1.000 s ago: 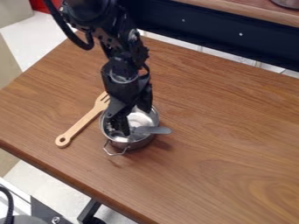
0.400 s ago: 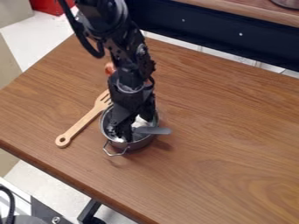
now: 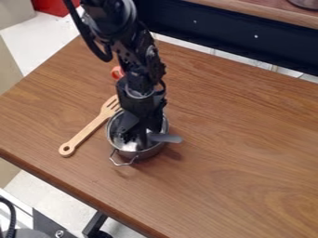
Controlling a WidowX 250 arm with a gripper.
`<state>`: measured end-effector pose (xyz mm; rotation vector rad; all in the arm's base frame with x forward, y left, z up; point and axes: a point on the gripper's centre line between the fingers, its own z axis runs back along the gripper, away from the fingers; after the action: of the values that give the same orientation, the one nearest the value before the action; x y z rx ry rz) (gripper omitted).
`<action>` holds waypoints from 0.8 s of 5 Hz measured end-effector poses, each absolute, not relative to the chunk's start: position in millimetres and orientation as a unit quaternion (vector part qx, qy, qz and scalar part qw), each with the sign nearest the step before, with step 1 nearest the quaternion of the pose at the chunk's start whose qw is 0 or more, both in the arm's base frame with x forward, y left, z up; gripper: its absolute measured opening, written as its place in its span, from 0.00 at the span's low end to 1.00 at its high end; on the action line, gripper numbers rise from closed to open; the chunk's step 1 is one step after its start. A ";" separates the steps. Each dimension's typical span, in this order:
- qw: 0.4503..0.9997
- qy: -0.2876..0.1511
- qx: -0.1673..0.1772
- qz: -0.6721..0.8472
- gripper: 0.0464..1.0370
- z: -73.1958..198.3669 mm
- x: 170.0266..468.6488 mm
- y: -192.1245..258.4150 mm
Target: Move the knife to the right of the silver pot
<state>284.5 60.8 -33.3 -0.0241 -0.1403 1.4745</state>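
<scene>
Brown wood-grained tabletop (image 3: 229,139) runs out to the right, with a dark rail (image 3: 236,38) along its far side. The silver metal pot (image 3: 149,153) stands left of the middle, its wire handle (image 3: 123,161) toward the near left. The move looks to be at its start: the grey knife (image 3: 166,138) is at the pot, one end inside and the rounded end sticking out over the right part of the rim. The black two-finger gripper (image 3: 140,140) hangs down into the pot, right by the inner end of the knife. Whether it has hold of the knife, or is open or closed, I cannot tell. Left to do, as I judge it: get a sure grip, lift the knife clear of the rim, and lay it on the wood to the right.

The gripper covers the knife's inner end and much of the pot's inside, and I can't say whether blade or handle points outward. A pale wooden slotted spatula (image 3: 87,132) lies left of the pot. Behind the arm, an orange-red thing (image 3: 116,72) is partly hidden, and a metal item (image 3: 305,3) is cut off at the far right corner.
</scene>
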 end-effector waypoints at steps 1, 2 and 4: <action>0.735 -0.053 -0.011 0.675 0.20 -33.0 282.4 61.7; 0.736 -0.041 -0.011 0.675 0.20 -33.2 279.6 60.5; 0.749 -0.010 -0.044 0.661 0.20 -3.4 285.5 58.0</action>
<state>285.5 58.0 -3.4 -0.0962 -0.0210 1.4451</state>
